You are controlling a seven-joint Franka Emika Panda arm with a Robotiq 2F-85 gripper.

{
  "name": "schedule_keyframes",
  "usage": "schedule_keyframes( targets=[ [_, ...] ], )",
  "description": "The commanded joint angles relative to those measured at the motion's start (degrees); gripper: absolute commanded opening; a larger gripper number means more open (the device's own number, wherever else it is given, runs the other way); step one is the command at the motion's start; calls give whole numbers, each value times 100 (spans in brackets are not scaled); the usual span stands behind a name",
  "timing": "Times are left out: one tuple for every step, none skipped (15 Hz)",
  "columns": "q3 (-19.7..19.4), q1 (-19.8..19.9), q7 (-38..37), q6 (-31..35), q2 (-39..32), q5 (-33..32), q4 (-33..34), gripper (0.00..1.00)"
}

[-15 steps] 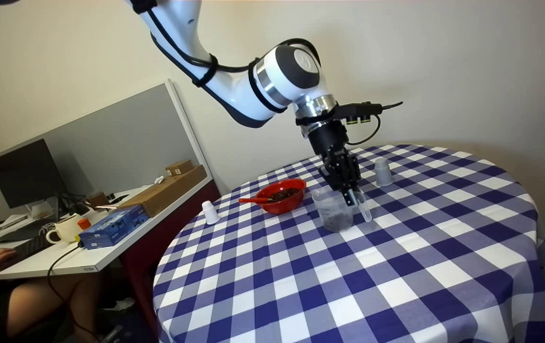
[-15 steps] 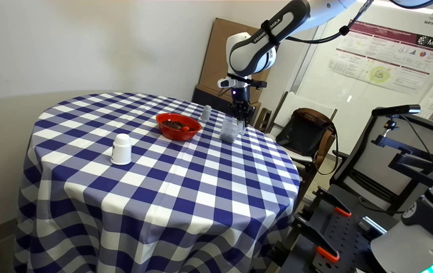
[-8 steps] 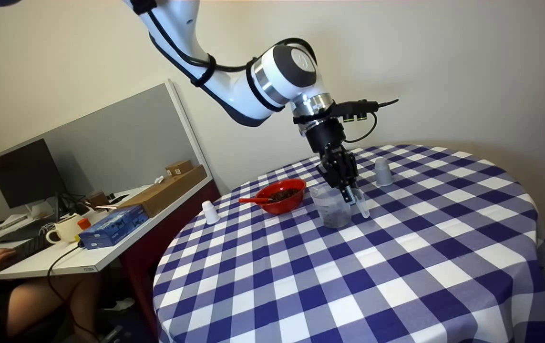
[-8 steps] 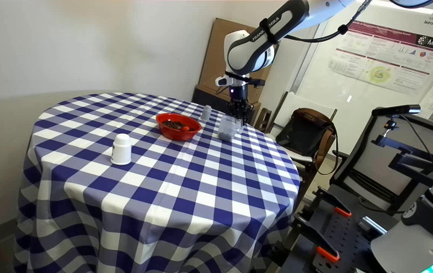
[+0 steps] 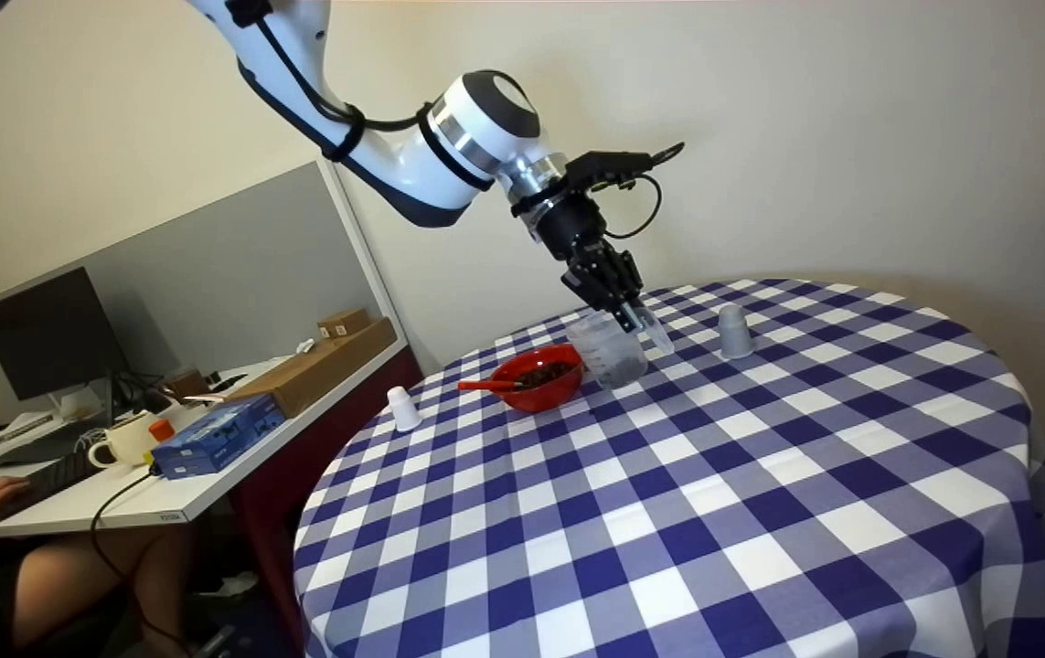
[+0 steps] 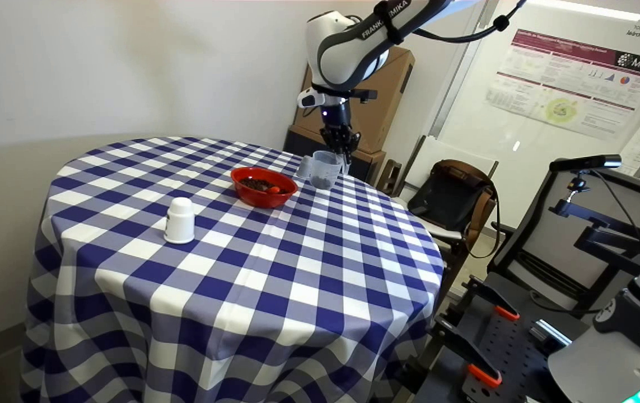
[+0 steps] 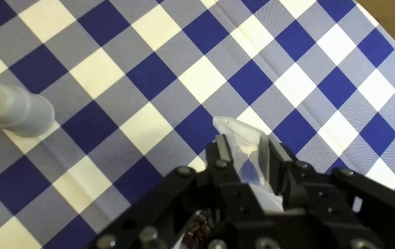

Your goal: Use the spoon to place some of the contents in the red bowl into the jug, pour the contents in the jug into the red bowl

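A blue-and-white checked cloth [image 6: 196, 336] is falling in soft folds over the near edge of the round worktop [image 6: 320, 268] in an exterior view. Near that edge, a smooth white cup [image 6: 180, 221] is standing wider end down. Now the red bowl [image 6: 260, 200]: glossy, round, shallow, sitting level and holding dark brown, bean-like pieces [image 5: 548, 373]. The red spoon [image 5: 488, 385] is resting across its rim in an exterior view, its long axis lying almost flat, its stem pointing out away from the jug [image 5: 606, 345].

And here, just beside the bowl, that jug is leaning, its clear sides looking cloudy, its form roughly cylindrical. Its long axis is slanting, mouth facing upward and over to the bowl's side, narrow handle [image 5: 656, 333] pointing away from it. Whether the base is clearing the cloth is hard to tell.

On that handle, the black claw [image 7: 250, 147] is gripping: in the wrist view the fingers [image 7: 223, 148] are standing only narrowly apart, the translucent, plastic-looking surface pinched between them. More brown pieces [image 7: 199, 229] are showing below.

Farther back, a pale grey cup [image 5: 735, 331] is standing wider end down, and a brown cardboard box [image 6: 387, 115] is rising behind the claw.
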State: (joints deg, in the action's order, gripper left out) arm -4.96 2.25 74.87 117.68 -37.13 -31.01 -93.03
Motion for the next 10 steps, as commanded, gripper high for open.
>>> schedule_keyframes(
  targets=[
    [-25, -394, -315, -597, 94, -484, 356, 12],
    [-5, -474, -362, -758, 89, -610, 490, 12],
    [19, -539, -370, -907, 80, -726, 620, 12],
    [40, -605, -380, -1065, 45, -843, 785, 12],
    [52, -672, -421, -1205, 10, -975, 922, 12],
    [63, -752, -469, -1345, -42, -1133, 1058, 12],
    [81, -823, -497, -1476, -86, -1292, 1170, 12],
    [94, -908, -562, -1601, -139, -1484, 1260, 12],
    [119, -977, -591, -1721, -184, -1657, 1335, 12],
    [147, -1054, -623, -1840, -245, -1840, 1401, 12]
  ],
)
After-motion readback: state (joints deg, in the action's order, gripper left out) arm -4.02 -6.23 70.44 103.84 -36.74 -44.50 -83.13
